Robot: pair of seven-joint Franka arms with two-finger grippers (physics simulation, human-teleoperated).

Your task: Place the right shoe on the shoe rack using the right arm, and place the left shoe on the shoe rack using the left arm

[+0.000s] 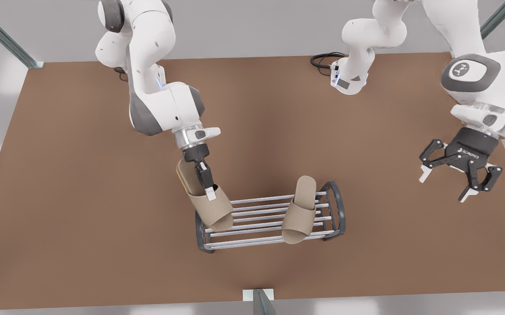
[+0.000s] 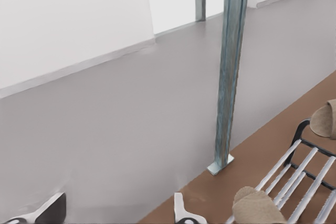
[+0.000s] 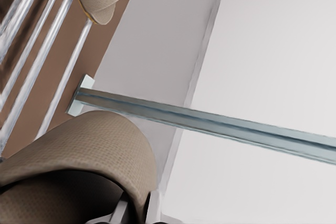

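My right gripper is shut on the strap edge of the beige right shoe, at the front view's left. That shoe hangs tilted, heel up, with its toe over the shoe rack's end on the front view's left. The beige left shoe lies across the rack's bars near the other end, its toe past the front bar. My left gripper hovers open with nothing in it above the table at the front view's right, well away from the rack. Its wrist view shows both slippers.
The brown table spreads wide around the rack. A metal frame post stands at the table's near edge, seen also as the post. A black cable lies by the far arm base.
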